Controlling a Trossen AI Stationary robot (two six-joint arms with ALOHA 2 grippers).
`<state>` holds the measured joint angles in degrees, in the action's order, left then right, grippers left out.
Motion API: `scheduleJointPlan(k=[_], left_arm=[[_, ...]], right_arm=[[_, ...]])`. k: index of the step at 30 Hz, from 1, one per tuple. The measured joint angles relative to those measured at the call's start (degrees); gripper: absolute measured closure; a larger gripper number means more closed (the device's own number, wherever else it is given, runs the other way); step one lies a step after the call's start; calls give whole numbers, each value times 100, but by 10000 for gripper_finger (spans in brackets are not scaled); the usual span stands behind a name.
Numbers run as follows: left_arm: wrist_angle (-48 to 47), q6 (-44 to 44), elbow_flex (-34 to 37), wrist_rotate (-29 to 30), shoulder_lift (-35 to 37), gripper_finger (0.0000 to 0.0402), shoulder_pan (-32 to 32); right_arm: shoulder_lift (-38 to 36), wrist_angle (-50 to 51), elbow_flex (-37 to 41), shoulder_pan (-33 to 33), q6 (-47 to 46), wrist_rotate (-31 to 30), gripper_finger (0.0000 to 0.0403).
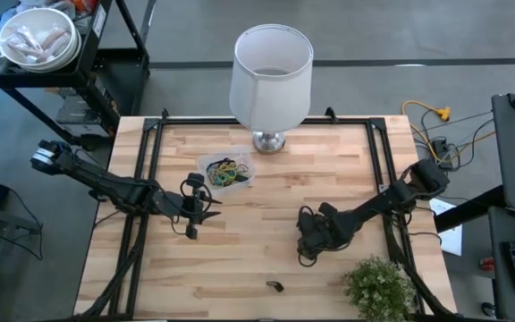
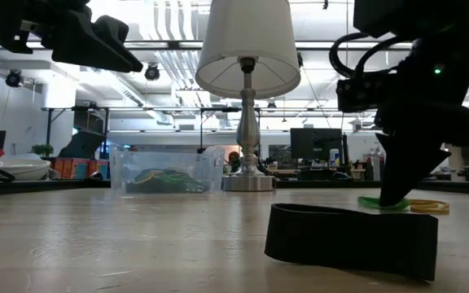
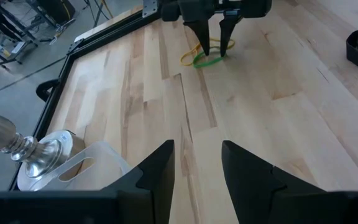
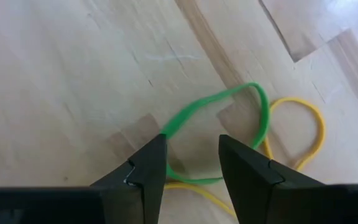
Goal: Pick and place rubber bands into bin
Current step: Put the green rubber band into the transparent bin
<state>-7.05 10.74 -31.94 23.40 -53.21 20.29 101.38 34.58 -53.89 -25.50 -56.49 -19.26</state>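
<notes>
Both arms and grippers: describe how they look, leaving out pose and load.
The left arm and right arm are dark, slim, jointed links with black cables looped alongside. The left gripper and right gripper each have two black, wedge-shaped fingers tapering to blunt tips. In the low view a small green light glows on the right arm's wrist housing.

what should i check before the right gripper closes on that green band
1. Right gripper open: ok, a gap shows between its dark fingers.
2. Thin green rubber band in the gap: ok, its near edge lies between the fingertips on the wooden table.
3. Thin yellow rubber band clear of the grasp: not ok, it overlaps the green one and runs under the fingers.
4. Fingertips down at table level: ok, they are down by the green band.
5. Small clear plastic bin reachable and open: ok, it sits uncovered near the lamp base with bands already inside.
6. Left gripper out of the way: ok, it is open beside the bin, apart from the right arm.
</notes>
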Motion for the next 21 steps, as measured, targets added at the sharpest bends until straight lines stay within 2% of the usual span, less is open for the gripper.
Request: scheduleJointPlan(k=[12,21], left_arm=[[1,-2,2,0,-1,283,-4],[2,-2,11,0,-2,283,-2]], right_arm=[[-112,-180,-121,0,592,157,263],[-120,-243,-148,-11,506,-3,275]])
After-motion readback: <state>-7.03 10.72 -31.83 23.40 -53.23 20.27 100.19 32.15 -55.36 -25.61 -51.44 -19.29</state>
